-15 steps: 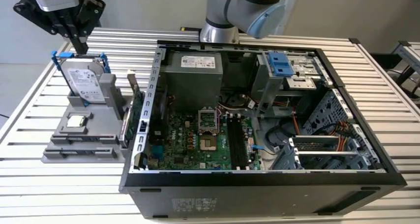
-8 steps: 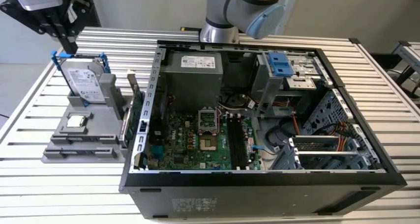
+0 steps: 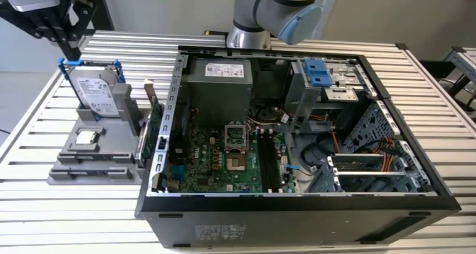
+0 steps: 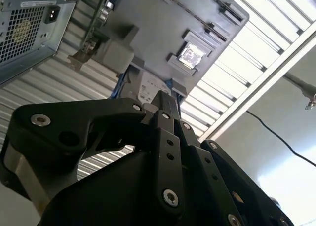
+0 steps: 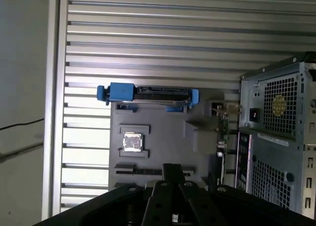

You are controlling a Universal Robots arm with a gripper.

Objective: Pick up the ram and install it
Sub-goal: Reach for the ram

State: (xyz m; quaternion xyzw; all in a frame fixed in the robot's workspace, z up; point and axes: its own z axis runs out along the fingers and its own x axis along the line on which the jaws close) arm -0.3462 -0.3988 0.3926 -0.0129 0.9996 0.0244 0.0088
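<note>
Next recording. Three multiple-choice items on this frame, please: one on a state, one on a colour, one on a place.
1. The computer case is: A shut; B open, with the motherboard exposed; C standing on end.
2. The hard drive sits in a frame that is: A red; B blue; C yellow.
3. The tool hangs: A above the grey fixture; B down inside the computer case; C resting on the motherboard.

Answers:
1 B, the exterior view looks straight into the case at the board.
2 B, blue bars edge the upright drive.
3 A, in the exterior view it is high over the fixture, off to the case's side.
</note>
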